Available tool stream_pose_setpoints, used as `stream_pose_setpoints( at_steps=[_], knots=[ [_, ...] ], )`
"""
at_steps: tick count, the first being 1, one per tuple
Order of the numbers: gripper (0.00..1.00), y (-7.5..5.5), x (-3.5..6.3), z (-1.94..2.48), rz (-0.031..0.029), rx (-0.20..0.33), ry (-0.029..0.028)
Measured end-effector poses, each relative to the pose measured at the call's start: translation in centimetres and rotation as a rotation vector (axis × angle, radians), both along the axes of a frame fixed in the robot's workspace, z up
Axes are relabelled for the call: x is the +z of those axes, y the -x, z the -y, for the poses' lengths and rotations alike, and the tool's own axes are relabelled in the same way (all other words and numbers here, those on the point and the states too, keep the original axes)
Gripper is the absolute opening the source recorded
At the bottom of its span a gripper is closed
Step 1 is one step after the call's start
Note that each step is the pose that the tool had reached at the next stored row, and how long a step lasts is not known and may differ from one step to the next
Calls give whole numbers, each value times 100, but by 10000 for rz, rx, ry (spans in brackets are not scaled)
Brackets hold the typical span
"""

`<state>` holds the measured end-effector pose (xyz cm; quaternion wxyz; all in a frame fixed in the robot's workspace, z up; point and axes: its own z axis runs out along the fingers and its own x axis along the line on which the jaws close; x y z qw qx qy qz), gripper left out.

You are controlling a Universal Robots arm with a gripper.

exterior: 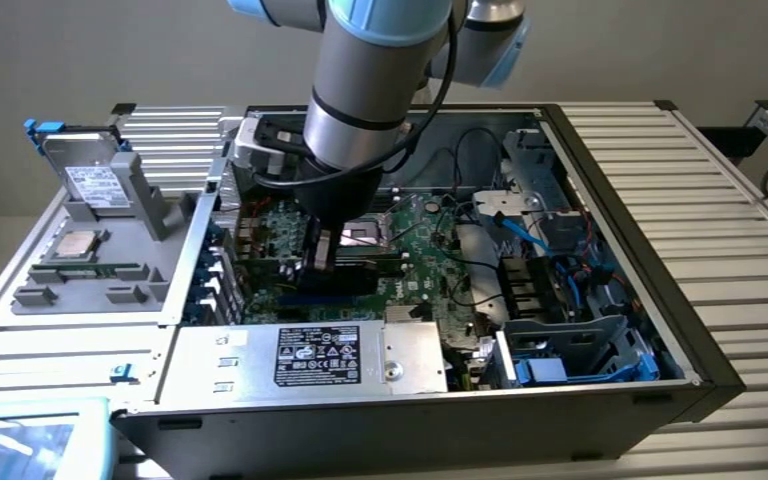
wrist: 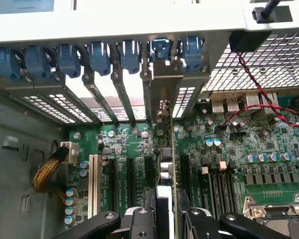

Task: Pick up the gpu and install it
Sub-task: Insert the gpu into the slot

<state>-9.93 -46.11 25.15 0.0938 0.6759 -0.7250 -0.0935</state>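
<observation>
1. The arm reaches down into the open computer case (exterior: 651, 200), over the green motherboard (exterior: 418, 255).
2. The gripper (exterior: 324, 238) is clenched on the gpu (exterior: 320, 255), which stands on edge between its fingers (wrist: 142, 221).
3. The gpu (wrist: 164, 149) sits in line with the motherboard's card slots. Its metal bracket reaches the case's rear wall, just under the row of blue clips (wrist: 70, 57). I cannot tell whether it is fully seated.
4. A silver box with a black label (exterior: 311, 357) lies along the case's near edge.
5. A grey tray (exterior: 37, 300) beside the case, at the exterior view's left, carries a drive (exterior: 91, 185).
</observation>
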Motion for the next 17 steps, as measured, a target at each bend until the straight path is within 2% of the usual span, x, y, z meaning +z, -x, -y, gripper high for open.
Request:
stream_pose_setpoints(
  at_steps=[17],
  knots=[
    [27,1,5,-21,0,140,4]
  ],
)
